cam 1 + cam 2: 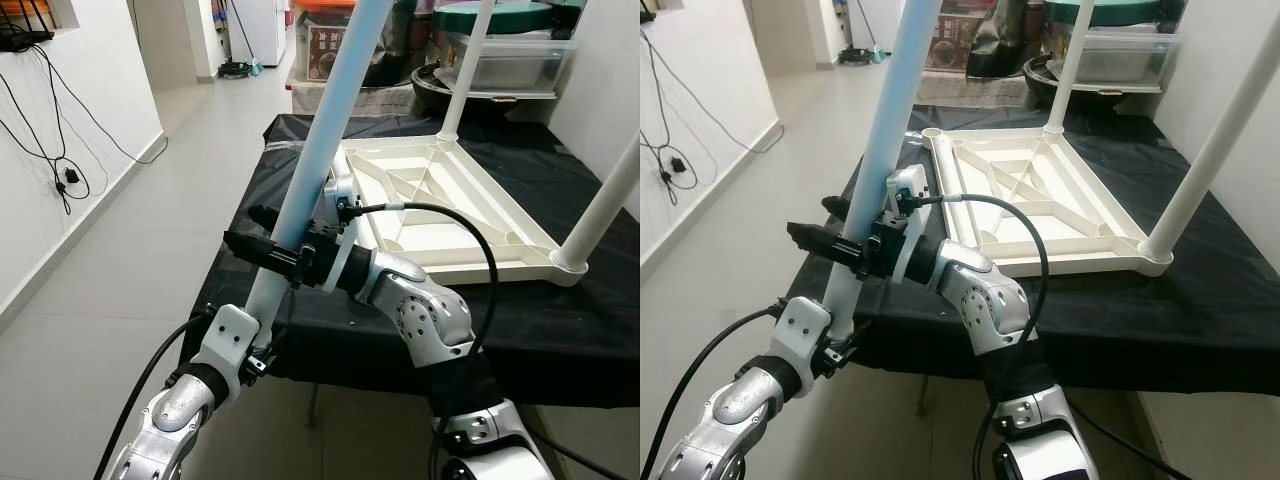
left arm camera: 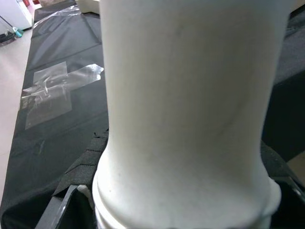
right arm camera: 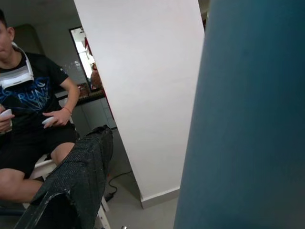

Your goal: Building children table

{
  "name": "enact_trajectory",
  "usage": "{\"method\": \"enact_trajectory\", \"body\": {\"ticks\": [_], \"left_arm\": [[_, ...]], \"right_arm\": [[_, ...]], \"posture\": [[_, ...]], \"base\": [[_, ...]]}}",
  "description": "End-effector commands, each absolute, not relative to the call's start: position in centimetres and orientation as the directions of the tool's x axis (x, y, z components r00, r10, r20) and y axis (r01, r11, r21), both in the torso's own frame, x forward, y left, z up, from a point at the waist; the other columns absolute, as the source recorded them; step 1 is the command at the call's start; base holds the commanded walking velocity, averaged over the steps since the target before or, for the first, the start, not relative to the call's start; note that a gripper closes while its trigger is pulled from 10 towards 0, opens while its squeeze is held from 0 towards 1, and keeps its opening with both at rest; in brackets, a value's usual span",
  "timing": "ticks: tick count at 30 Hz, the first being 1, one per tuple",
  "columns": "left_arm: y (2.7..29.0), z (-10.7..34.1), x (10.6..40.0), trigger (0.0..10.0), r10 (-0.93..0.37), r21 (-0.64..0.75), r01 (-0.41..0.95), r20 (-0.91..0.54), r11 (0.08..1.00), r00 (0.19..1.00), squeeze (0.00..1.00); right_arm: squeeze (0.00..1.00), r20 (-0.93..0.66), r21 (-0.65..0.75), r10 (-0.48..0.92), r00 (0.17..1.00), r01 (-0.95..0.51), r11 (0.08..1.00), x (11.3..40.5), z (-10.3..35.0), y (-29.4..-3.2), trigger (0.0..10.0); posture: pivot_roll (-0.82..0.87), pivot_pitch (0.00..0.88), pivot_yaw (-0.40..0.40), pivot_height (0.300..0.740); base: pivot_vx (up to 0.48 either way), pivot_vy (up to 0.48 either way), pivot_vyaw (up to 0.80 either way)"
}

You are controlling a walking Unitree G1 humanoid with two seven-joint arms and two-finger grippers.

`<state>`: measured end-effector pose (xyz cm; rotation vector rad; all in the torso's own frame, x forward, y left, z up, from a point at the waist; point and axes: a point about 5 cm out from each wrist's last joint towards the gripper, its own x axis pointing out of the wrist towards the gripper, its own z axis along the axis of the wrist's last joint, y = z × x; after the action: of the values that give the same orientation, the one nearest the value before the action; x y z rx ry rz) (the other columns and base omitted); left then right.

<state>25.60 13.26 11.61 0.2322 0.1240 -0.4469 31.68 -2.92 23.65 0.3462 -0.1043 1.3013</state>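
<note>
A white children's table top lies upside down on a table draped in black cloth. Two white legs stand in its corners, one at the far corner and one at the near right corner. A third, pale blue-white leg leans steeply over the cloth's left edge. My right gripper is open around it at mid height, a black finger on each side. My left gripper is shut on its flared lower end. The top's near left corner is hidden behind my right arm.
Plastic boxes and a dark pot crowd the far end of the table. Open tiled floor runs along the left, with cables hanging on the wall. A seated person holds controllers. Clear tape is stuck on the cloth.
</note>
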Motion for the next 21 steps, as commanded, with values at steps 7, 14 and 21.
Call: {"method": "enact_trajectory", "body": {"ticks": [7, 14, 21], "left_arm": [[11.8, 12.2, 26.3, 10.0, -0.461, 0.221, 0.482, -0.142, 0.848, 0.876, 0.0], [11.8, 12.3, 26.5, 10.0, -0.465, 0.227, 0.484, -0.136, 0.845, 0.875, 0.0], [11.5, 12.4, 26.6, 10.0, -0.47, 0.224, 0.487, -0.129, 0.844, 0.873, 0.0]], "right_arm": [[0.0, 0.245, 0.206, 0.94, 0.238, -0.96, 0.19, 31.0, 22.8, -1.6, 10.0], [0.0, 0.235, 0.215, 0.94, 0.246, -0.957, 0.196, 31.0, 22.4, -1.5, 10.0], [0.0, 0.23, 0.222, 0.94, 0.253, -0.954, 0.202, 31.0, 22.1, -1.5, 10.0]], "posture": [[0.08, 0.034, -0.01, 0.74], [0.08, 0.034, -0.01, 0.74], [0.08, 0.034, -0.01, 0.74]], "base": [[0.0, 0.0, 0.0], [0.0, 0.0, 0.0], [0.0, 0.0, 0.0]]}}
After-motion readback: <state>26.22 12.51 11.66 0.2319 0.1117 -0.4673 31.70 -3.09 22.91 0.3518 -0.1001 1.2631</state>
